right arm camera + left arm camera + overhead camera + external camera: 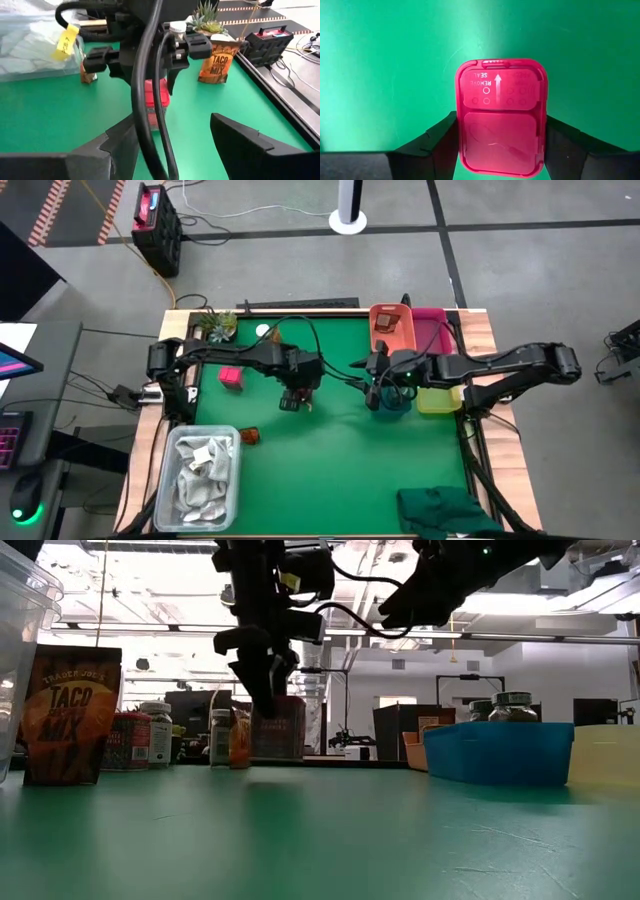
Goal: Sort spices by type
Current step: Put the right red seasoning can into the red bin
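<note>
My left gripper hangs at mid table, pointing steeply down, shut on a spice container with a pink-red flip lid. The same container shows below its fingers in the right wrist view. My right gripper hovers open over the blue bin, nothing between its fingers. A pink-red box stands on the green mat left of the held container. A white-capped jar stands at the far edge, and an orange-brown taco-mix packet beside the clear tub. A taco-mix packet stands by the plant. My left gripper pinches the container between its two fingers, one on each side just below the lid's edges. The fingers come from above, slanting steeply down. The container hangs upright below them, low over the mat; whether its base touches, I cannot tell.
Orange, pink and yellow bins stand at the right; the blue bin holds dark-lidded jars. A clear tub of white rags sits near left, a spiky plant far left, a green cloth near right.
</note>
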